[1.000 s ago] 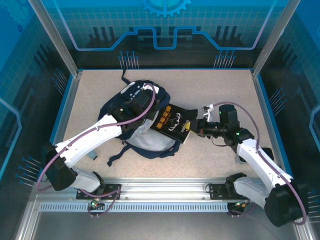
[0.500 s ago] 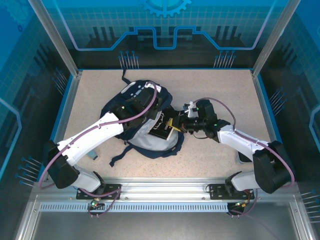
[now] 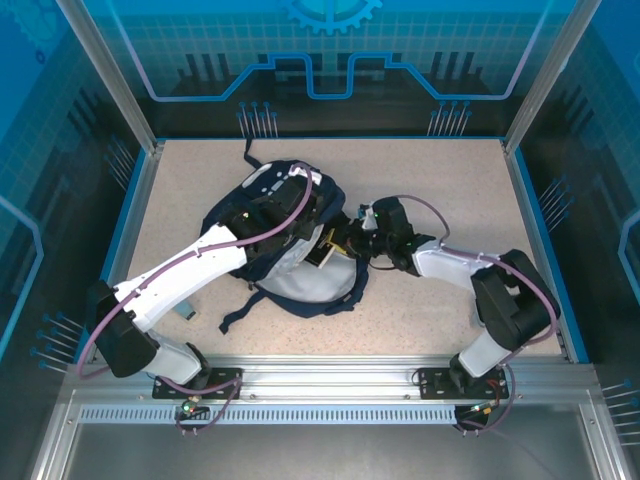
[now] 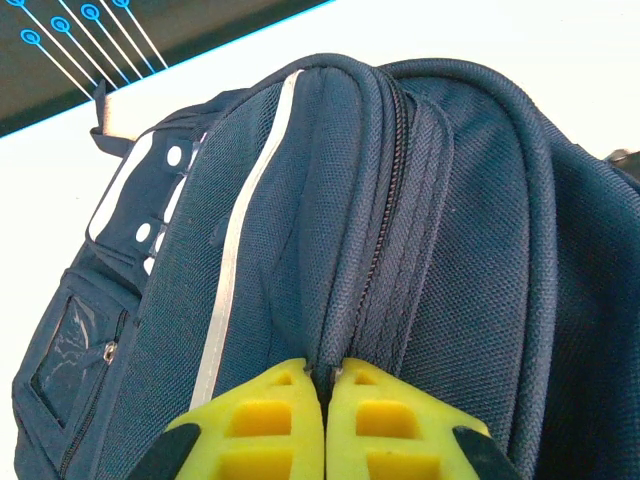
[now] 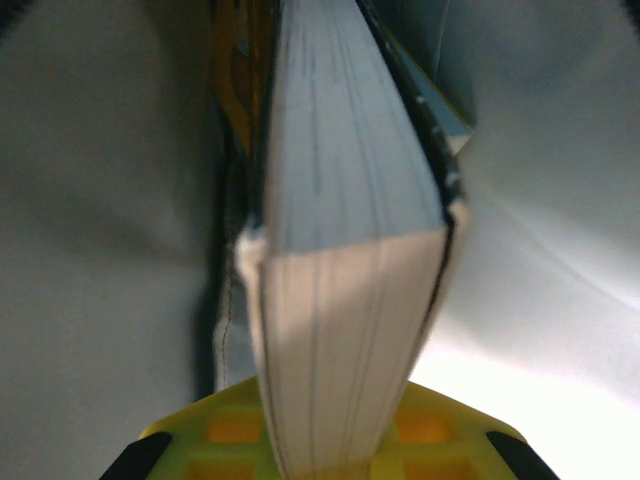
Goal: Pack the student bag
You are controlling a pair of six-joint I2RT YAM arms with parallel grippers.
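The student bag point(image 3: 265, 195), navy with a white stripe, lies on its side in the middle of the table with its mouth facing right. My left gripper point(image 3: 300, 205) is shut on a fold of the bag's fabric beside the zipper point(image 4: 385, 240), and its yellow fingertips point(image 4: 285, 385) pinch the cloth. My right gripper point(image 3: 347, 243) is shut on a black-and-yellow book point(image 3: 325, 248), which sits mostly inside the bag's mouth. In the right wrist view the book's page edge point(image 5: 350, 290) stands between the yellow fingers point(image 5: 440, 435), with the bag's pale lining point(image 5: 110, 200) all around it.
A small grey-teal object point(image 3: 187, 311) lies on the table by the left arm. Dark straps point(image 3: 235, 315) trail from the bag toward the near edge. Blue-edged walls point(image 3: 135, 215) bound the speckled tabletop point(image 3: 440, 180), which has bare room on the right and at the back.
My right gripper has moved left with the book, from lying outside the bag to mostly inside its mouth. The left gripper has kept its hold on the bag's fabric.
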